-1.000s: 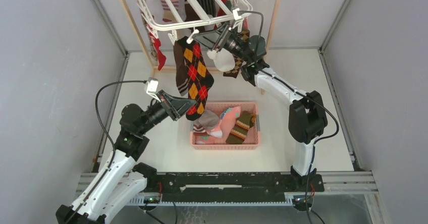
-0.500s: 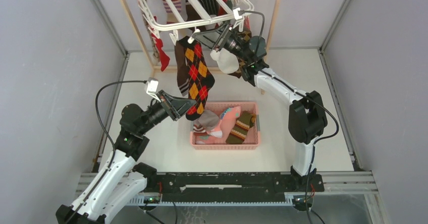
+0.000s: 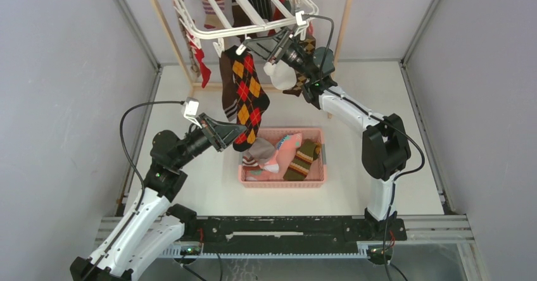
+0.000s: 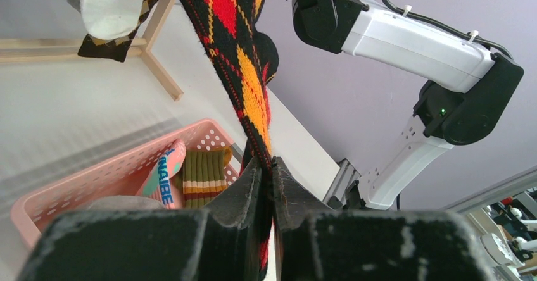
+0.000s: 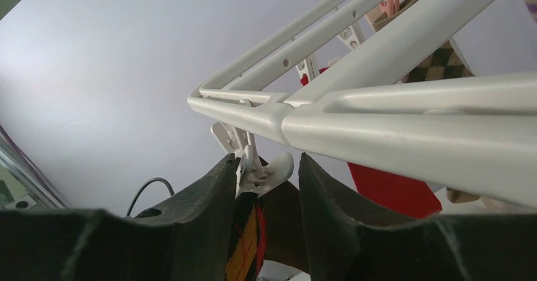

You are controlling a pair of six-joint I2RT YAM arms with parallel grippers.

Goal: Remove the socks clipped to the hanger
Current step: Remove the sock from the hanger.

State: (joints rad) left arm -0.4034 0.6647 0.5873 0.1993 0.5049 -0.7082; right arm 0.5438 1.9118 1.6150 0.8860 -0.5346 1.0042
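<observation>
The white hanger hangs at the top, with several socks clipped under it. A black argyle sock dangles from a white clip at the hanger's front bar. My left gripper is shut on this sock's lower end, over the basket. My right gripper straddles that clip. Its jaws are open: the left finger touches the clip and a gap shows at the right finger. A white sock hangs just beside my right gripper.
A pink slatted basket below the argyle sock holds several loose socks. A light wooden pole rack carries the hanger. A red sock hangs at its left. Grey walls close in both sides.
The right gripper's jaws have narrowed around the clip, and the hanger's front has shifted slightly. The left arm and its grip on the argyle sock have not moved.
</observation>
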